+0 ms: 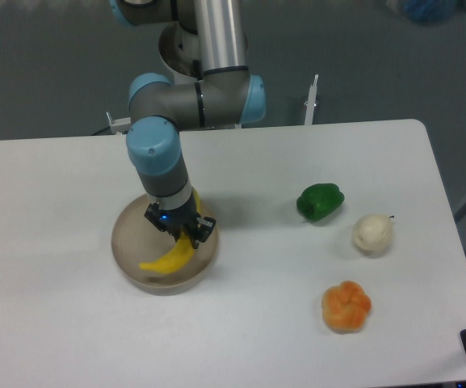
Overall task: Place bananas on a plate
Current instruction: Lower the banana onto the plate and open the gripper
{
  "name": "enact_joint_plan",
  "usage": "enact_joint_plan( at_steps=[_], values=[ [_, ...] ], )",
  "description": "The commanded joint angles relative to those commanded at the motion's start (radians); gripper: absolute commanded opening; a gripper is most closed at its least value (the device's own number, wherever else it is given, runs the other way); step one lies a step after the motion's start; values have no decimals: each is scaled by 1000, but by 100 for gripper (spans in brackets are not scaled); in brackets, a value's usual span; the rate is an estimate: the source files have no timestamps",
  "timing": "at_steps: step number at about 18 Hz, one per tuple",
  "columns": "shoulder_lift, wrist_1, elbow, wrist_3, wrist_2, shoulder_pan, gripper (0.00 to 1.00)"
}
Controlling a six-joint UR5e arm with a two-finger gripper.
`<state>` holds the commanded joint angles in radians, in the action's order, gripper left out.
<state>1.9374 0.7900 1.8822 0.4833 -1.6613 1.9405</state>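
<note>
Claw (181, 235) gripping banana (166, 259), over plate (128, 242), inside rim

A green pepper (321, 201), a whitish pear-like fruit (372, 233) and an orange pumpkin-like fruit (346, 306) are sitting apart on the white surface (55, 323).

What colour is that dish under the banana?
Beige-tan, plain and matte: the plate, seen in the fixed camera.

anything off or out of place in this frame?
Nothing stands out. The gripper holds the banana by its middle over the plate; whether it touches the dish can't be told. The green pepper, white fruit and orange fruit sit apart and intact on the table.
</note>
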Motion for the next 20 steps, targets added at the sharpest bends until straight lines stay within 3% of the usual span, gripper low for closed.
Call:
enact_joint_plan(
  at_steps=[14,20],
  values=[
    [41,0,-2,-17,-6,0,31],
    [41,0,-5,-17,-8,0,38]
  ],
)
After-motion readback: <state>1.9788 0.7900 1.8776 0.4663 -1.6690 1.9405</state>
